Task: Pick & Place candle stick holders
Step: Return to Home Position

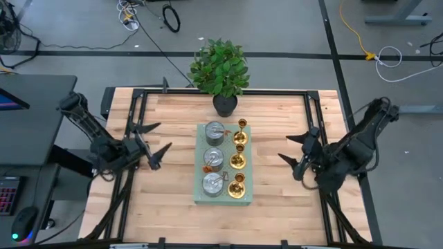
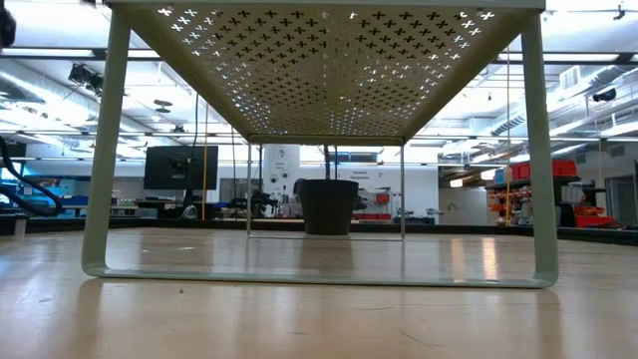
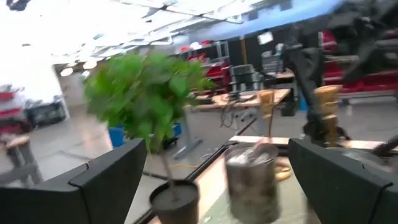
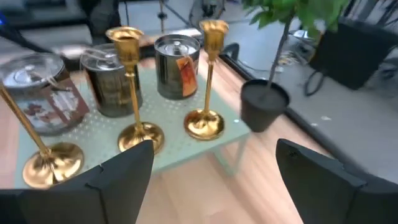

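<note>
Three squat silver tins (image 1: pixel 214 158) stand in a row on the pale green perforated board (image 1: pixel 246 197), with three slim gold candle stick holders (image 1: pixel 237 159) in a row to their right, all upright on their bases. My left gripper (image 1: pixel 160 138) hovers open left of the board and points at it. My right gripper (image 1: pixel 284 147) hovers open right of the board, facing the gold holders (image 4: pixel 211 74) and the silver tins (image 4: pixel 177 65) behind them. The left wrist view shows a silver tin (image 3: pixel 252 183) ahead of my left gripper (image 3: pixel 216 146).
A potted plant (image 1: pixel 220 69) in a black pot (image 1: pixel 225 104) stands just beyond the board's far end. The board is a small raised stand on thin legs (image 2: pixel 100 199). Bare wood lies on both sides of it and toward the near edge.
</note>
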